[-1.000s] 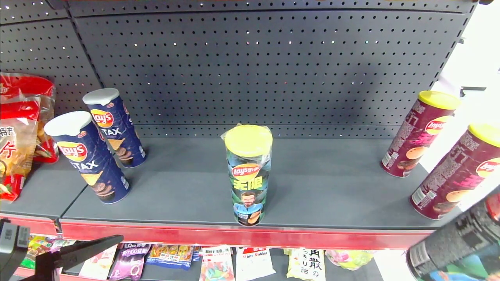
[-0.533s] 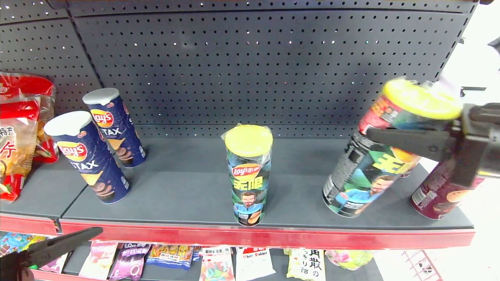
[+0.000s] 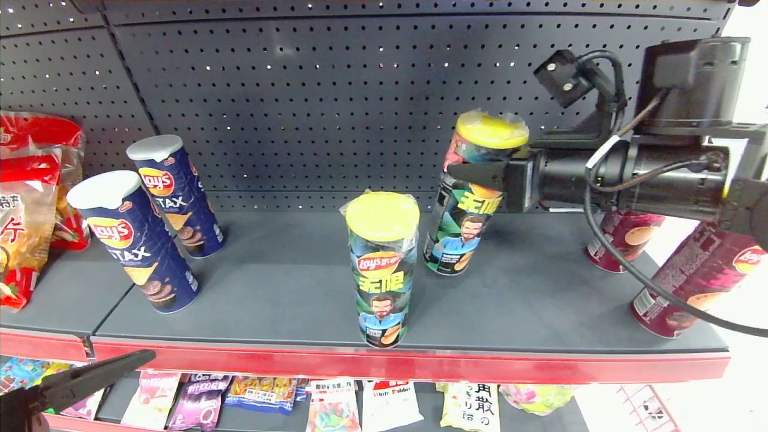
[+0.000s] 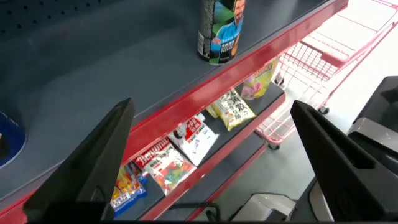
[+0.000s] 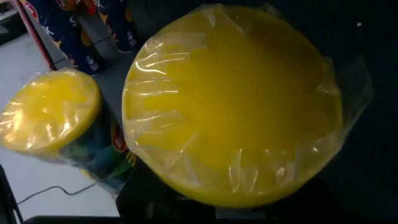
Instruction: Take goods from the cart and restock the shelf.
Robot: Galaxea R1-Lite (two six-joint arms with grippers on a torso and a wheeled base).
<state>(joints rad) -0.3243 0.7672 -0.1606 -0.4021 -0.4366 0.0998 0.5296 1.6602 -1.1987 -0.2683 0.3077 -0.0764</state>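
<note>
Head view: the right gripper (image 3: 483, 177) is clamped on a tall green-and-black cardboard crisp can with a yellow plastic lid (image 3: 459, 234), its dark fingers pressing the tube just under the lid. The held can stands over the middle of the grey metal shelf (image 3: 288, 282), near the perforated grey back panel (image 3: 360, 108). Its base is down at the shelf surface, though whether it touches cannot be told. It sits behind and to the right of a matching yellow-lidded green can (image 3: 381, 270), which stands upright at the shelf's red front edge. The two are near each other but apart.

In the right wrist view the held can's film-wrapped yellow lid (image 5: 233, 102) is close to the camera, with the other can's lid (image 5: 50, 109) lower and beside it.

Two dark blue cans with white lids (image 3: 135, 240) stand on the left part of the shelf. Two maroon cans with yellow lids (image 3: 696, 282) stand at the right end, partly behind the right arm. Red snack bags (image 3: 30, 198) lie at the far left.

The left gripper (image 4: 211, 165) hangs below the shelf's front edge with its fingers spread wide, holding nothing. Beyond it, small snack packets (image 4: 186, 143) lie on the lower shelf, and a red wire cart (image 4: 323, 56) stands alongside.
</note>
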